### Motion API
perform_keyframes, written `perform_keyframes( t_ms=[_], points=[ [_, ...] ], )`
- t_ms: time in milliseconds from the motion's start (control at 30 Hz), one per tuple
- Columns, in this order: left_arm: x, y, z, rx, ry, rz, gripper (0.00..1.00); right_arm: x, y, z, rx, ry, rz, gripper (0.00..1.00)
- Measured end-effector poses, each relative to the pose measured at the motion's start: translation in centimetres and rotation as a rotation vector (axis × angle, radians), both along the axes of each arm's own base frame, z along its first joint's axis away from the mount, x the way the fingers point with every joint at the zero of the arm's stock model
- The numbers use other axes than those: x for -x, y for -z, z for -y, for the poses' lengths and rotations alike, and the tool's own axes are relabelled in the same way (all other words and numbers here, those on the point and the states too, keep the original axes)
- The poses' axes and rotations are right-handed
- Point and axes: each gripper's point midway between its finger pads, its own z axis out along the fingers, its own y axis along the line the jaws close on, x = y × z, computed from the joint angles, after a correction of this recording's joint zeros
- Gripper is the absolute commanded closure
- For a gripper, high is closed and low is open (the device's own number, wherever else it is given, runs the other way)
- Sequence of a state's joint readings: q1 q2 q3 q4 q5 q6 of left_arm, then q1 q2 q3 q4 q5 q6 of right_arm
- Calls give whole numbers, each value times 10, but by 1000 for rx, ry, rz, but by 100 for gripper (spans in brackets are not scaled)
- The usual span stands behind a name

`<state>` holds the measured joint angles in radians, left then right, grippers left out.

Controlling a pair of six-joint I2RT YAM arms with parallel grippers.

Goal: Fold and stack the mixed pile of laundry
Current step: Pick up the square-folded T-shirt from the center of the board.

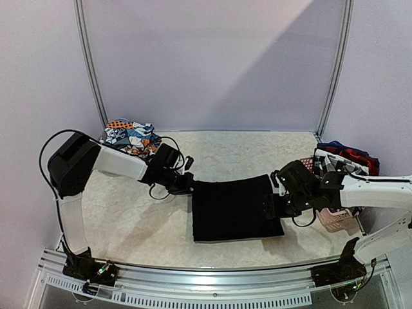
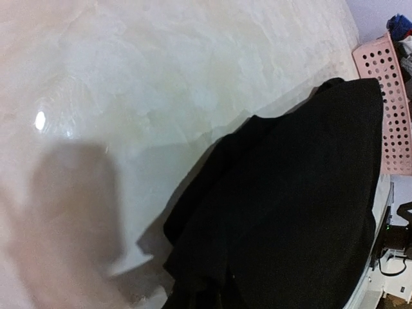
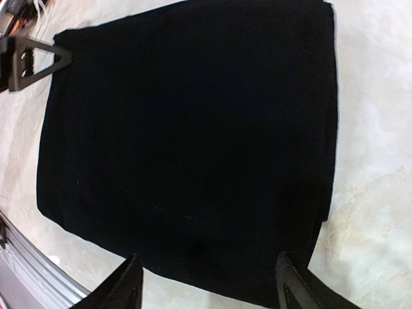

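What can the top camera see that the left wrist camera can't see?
Only the top camera shows the left arm reaching to the cloth, and the colourful printed clothes piled at the back left. Only the left wrist camera shows, up close, the rumpled, lifted edge of the black garment and the shadow under it. Both show the black garment, the pink basket and the pale table.
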<state>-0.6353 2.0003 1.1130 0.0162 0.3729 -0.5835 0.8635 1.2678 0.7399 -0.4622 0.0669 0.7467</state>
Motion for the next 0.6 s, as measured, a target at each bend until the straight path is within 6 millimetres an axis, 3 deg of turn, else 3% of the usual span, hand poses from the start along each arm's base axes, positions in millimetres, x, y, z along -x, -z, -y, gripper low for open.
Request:
perform_keyframes(
  t_ms=[167,300,600],
  points=[
    [2,-29,-8,-34,-10,44,100,2,-8,4,-28,13,28,5],
    [0,-51,-19,-75,-28,93,100,3,-18,6,-61,5,63,3],
    [-12,-80,-47,-252,-71,182,100,5,-30,9,-103,2,102,1]
  ],
)
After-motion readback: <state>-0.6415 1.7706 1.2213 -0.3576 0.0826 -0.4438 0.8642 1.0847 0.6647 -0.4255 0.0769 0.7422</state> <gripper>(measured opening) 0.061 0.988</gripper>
